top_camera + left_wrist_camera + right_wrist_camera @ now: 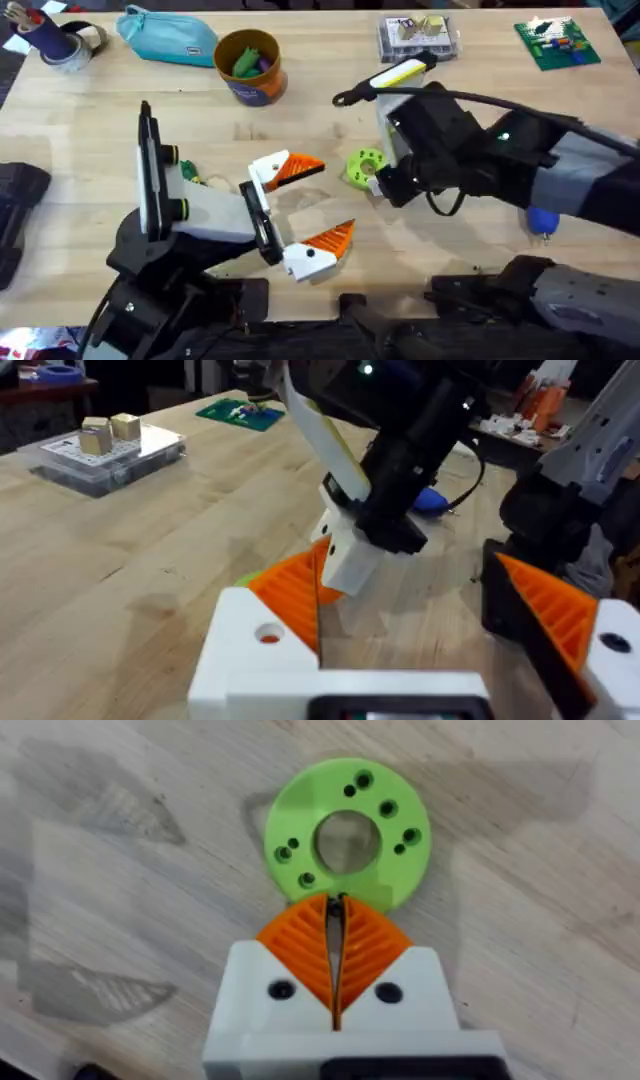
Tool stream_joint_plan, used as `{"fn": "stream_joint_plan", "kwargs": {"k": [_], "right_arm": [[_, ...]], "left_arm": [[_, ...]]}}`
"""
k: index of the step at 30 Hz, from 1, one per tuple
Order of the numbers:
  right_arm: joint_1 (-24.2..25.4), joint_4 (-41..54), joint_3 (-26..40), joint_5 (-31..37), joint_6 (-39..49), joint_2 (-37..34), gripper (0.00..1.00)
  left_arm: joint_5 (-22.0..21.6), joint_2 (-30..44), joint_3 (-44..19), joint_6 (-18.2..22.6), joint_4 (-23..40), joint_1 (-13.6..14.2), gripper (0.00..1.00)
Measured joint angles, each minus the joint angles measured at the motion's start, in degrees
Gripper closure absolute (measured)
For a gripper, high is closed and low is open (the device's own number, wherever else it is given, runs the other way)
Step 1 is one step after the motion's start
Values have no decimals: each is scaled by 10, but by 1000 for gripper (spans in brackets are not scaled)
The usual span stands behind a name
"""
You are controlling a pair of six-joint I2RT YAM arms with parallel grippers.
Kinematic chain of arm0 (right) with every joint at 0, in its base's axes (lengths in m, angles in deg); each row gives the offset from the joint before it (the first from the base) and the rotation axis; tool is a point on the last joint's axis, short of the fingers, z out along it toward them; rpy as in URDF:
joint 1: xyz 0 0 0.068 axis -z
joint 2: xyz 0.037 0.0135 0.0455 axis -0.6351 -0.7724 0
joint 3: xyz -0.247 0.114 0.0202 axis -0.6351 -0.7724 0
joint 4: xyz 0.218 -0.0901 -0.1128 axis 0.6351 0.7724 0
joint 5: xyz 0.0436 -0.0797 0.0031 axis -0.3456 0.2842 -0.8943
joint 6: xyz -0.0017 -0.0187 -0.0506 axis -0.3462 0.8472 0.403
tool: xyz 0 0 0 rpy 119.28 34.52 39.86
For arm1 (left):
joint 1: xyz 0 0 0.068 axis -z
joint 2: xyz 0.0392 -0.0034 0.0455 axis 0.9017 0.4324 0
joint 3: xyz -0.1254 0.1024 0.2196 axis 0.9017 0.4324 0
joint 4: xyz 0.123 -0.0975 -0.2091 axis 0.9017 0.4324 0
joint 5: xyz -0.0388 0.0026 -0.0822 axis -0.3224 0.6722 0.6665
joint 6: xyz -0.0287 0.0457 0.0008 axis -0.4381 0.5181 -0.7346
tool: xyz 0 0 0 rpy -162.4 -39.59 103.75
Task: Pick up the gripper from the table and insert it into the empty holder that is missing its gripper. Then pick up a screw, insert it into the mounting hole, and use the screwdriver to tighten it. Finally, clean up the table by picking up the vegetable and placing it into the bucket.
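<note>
Bucket (250,88) sits far back with something green inside. My right gripper (335,907) is pinched together at the green disc's (300,810) edge. I should move slowly. My left gripper (330,198) is apart.

Lime-green disc (365,167), teal pencil case (167,36), green circuit board (557,43) — tabletop clutter
</note>
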Motion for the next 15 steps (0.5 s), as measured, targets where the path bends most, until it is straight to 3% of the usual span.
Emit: {"fn": "stream_joint_plan", "kwargs": {"k": [7,15], "right_arm": [[0,33,20,14,2,0,995],[0,153,173,21,29,0,995]], "left_arm": [[0,0,0,0,0,0,6],[0,0,0,0,0,0,6]]}}
